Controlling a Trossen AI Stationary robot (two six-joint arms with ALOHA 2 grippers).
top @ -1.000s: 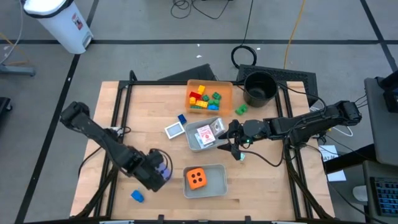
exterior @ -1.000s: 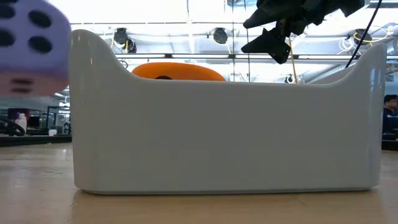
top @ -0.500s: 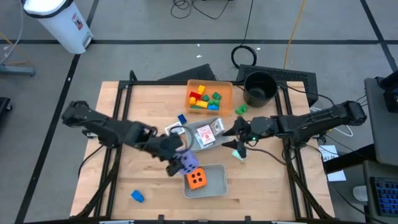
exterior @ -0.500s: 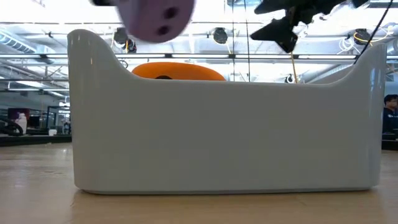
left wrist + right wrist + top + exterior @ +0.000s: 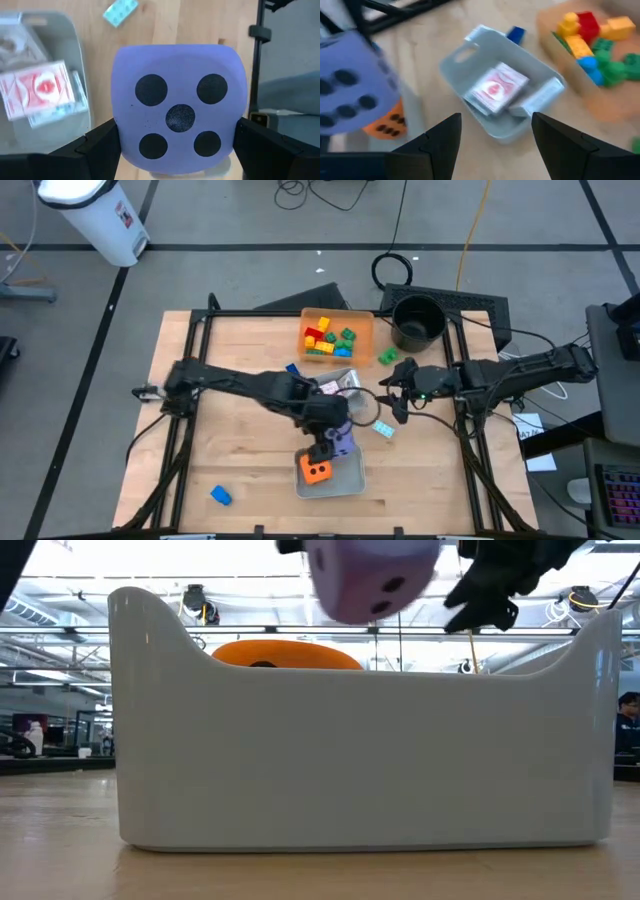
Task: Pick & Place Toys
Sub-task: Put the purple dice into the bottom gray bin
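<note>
My left gripper point(image 5: 336, 436) is shut on the purple die point(image 5: 342, 444) and holds it over the near grey tray point(image 5: 352, 477). The orange die point(image 5: 316, 471) lies in that tray. In the low view the purple die point(image 5: 372, 580) hangs above the tray's wall point(image 5: 360, 760), and the orange die's top point(image 5: 285, 653) shows behind the wall. My right gripper point(image 5: 396, 394) is open and empty, right of the grey card tray point(image 5: 312, 407). A teal brick point(image 5: 382, 428) lies flat on the table near it. My left gripper pinches the purple die by two opposite faces point(image 5: 120, 135) between its two fingers point(image 5: 100, 147). The five-dot face point(image 5: 180, 117) is turned toward the wrist. The fingers come from above. The die is lifted clear, over the near grey tray.
An orange tray point(image 5: 360, 330) with several bricks stands at the far side, and a black pot point(image 5: 417, 320) stands right of it. A green brick point(image 5: 387, 357), a blue brick point(image 5: 292, 370) and another blue brick point(image 5: 220, 496) lie on the table. Red-backed cards point(image 5: 497, 87) lie in the card tray.
My left gripper has carried the purple die from the table's near left toward the right, lifted clear, until it hangs over the near grey tray. My right gripper has drawn back toward the far edge, away from the teal brick, which stays on the table.
</note>
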